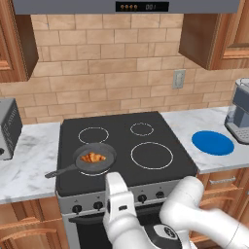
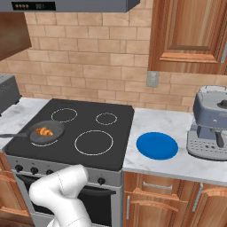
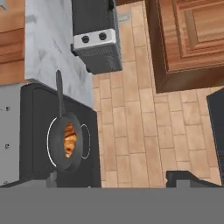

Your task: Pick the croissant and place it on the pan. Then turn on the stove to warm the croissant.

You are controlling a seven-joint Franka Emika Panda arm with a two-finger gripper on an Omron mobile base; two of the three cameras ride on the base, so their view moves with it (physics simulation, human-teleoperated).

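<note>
Nearest the base cameras, the white arm [image 1: 146, 219] folds low in front of the stove [image 1: 124, 146], its elbow level with the steel knob panel [image 1: 116, 202].

My gripper [image 3: 116, 179] shows at the bottom of the hand view as two dark fingertips [image 3: 188, 178] set wide apart. The jaws are fully spread, with nothing between them and nothing held.

Position of task items:
- Croissant [image 1: 92, 157]: lying inside the pan [image 1: 95, 158], roughly centred in the bowl, golden-orange against the dark surface.
- Pan: seated on the stove's front-left burner ring, with the thin handle [image 1: 61, 171] pointing off the front-left corner of the cooktop toward the marble counter [image 1: 24, 165].
- Stove: four white rings on black glass. The other three rings are bare. Whether any knob is turned cannot be determined.

Surroundings:
- A grey toaster oven [image 1: 7, 129] sits on the counter to the left of the stove.
- A blue plate [image 2: 157, 146] lies flat on the counter to the right of the stove.
- A grey coffee machine [image 2: 208, 128] stands just beyond the plate.
</note>
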